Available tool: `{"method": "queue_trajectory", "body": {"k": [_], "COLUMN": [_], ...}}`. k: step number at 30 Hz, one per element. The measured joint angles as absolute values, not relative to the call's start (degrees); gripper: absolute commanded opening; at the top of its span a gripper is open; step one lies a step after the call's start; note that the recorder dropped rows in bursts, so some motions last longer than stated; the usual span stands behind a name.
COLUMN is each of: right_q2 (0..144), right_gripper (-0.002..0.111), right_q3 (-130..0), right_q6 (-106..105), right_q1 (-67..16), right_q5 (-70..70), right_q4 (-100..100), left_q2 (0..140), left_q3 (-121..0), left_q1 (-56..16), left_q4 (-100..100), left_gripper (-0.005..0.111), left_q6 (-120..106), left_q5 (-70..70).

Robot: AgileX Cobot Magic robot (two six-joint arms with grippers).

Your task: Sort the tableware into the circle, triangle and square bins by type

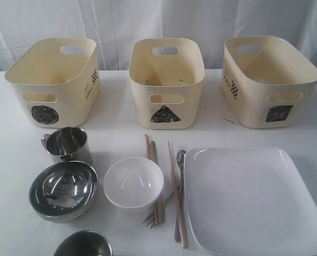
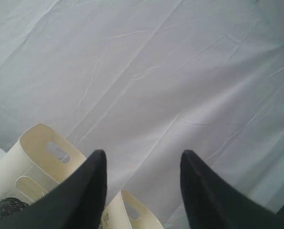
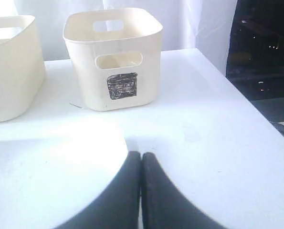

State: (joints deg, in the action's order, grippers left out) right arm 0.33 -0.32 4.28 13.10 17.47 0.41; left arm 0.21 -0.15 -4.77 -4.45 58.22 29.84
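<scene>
white cloth covers the table [image 1: 9, 224], with a pale curtain [image 1: 121, 21] behind the back row: circle bin [image 1: 51, 80] on the left, triangle bin [image 1: 166, 74] in the middle, square bin [image 1: 270, 80] on the right, none showing anything inside. the tableware lies in front of them, unsorted: mug [image 1: 67, 144], steel bowl [image 1: 63, 189] and second mug [image 1: 83, 245] in a column on the left, white bowl [image 1: 133, 183] near the middle, chopsticks [image 1: 176, 192] and cutlery [image 1: 180, 156] beside it with their long axes running front to back, roughly toward the triangle bin, and the plate [image 1: 254, 202] filling the right front. neither arm shows in the exterior view. the right claw [image 3: 141, 157] is closed, fingers pressed together on nothing; it sits low by the plate's far edge, with the square bin straight ahead across bare cloth, so the plate looks like the right arm's piece, though the claw must open first. the left claw [image 2: 142, 157] is half open and empty, tilted up at the curtain with the circle and triangle bins below it. the mugs and steel bowl are outside its view, but lie on its side of the table.
</scene>
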Motion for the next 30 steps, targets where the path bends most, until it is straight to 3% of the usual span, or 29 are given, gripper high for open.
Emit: {"method": "queue_trajectory", "body": {"k": [15, 24, 30], "right_q2": [0.3, 0.3, 0.3], "right_gripper": [0.000, 0.000, 0.000], "right_q3": [-0.3, -0.3, -0.3], "right_q6": [4.3, 4.3, 4.3], "right_q1": [13.1, 13.1, 13.1], "right_q5": [17.5, 17.5, 17.5], "right_q4": [0.4, 0.4, 0.4], "left_q2": [0.2, 0.1, 10.9], "left_q3": [-0.3, -13.1, -22.6], "left_q1": [-4.8, -4.8, -4.8], "left_q4": [-11.3, -51.4, -88.0], "left_gripper": [0.052, 0.052, 0.052], "left_q6": [64.7, 91.8, 119.2], "left_q5": [29.6, 13.9, 19.0]}}
